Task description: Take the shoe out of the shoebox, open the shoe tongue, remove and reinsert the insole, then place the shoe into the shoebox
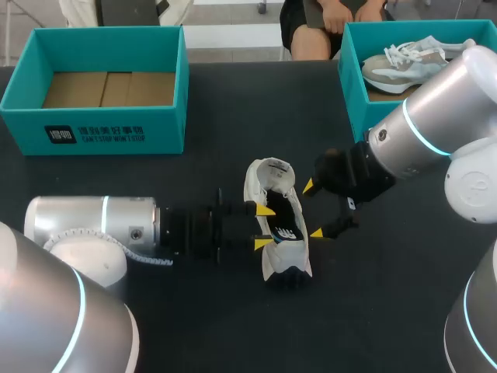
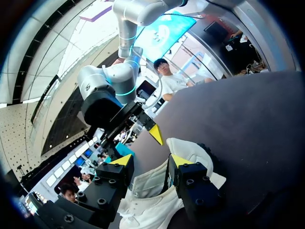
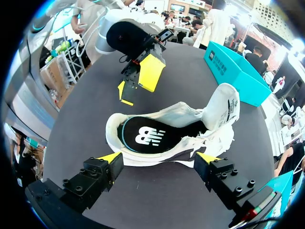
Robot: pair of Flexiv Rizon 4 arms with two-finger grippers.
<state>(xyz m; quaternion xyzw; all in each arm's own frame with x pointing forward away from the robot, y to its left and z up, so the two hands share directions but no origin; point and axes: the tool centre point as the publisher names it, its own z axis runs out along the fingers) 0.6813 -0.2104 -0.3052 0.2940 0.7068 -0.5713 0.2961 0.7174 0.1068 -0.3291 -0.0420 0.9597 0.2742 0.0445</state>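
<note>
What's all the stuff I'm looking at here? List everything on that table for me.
table: one, black, under everything.
left shoebox: one, teal, far left, brown cardboard floor showing.
right shoebox: one, teal, far right, holding a shoe.
boxed shoe: one, pale grey and white, inside the right shoebox.
white shoe: one, mid-table, between both grippers.
insole: one, black with a white mark, inside the white shoe.
left gripper: one, black with yellow tips, open, at the shoe's left side.
right gripper: one, same colours, open, at the shoe's right side.
</note>
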